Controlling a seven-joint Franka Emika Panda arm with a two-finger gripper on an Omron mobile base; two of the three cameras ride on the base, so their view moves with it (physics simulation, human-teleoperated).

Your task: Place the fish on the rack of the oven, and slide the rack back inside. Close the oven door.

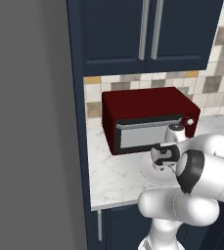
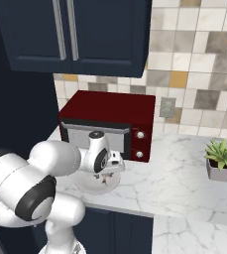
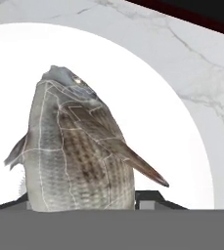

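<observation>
Marble countertop (image 2: 184, 183), white with grey veins, runs under navy upper cabinets (image 2: 75, 34) and a mixed beige-grey tile backsplash (image 2: 199, 59).

Fish (image 3: 77, 151): grey-silver, scaled, darker markings on the flank. Lies on a round white plate (image 3: 162, 122), head pointing toward the top of the hand view, one fin sticking out to the side. Fills most of that view, so the camera sits right over it.

Plate is near the counter's front edge, just in front of the red microwave (image 2: 110, 121), a bit apart from it.

Gripper (image 3: 84, 197) is down at the plate. Both dark finger tips (image 3: 150, 197) flank the middle of the fish, one on each side, right against the body. Jaws look narrowed around it; can't tell whether they're actually pinching or if the fish is off the plate at all. In the base views the hand (image 2: 101, 158) covers the plate centre, so no help there.

Microwave: door shut, silver-trimmed window, two knobs on its right side. Sits toward the counter's left end, back near the wall.

Potted plant (image 2: 224, 158) stands well off toward the counter's right end. Wall outlet (image 2: 167, 107) on the tiles beside the microwave.
</observation>
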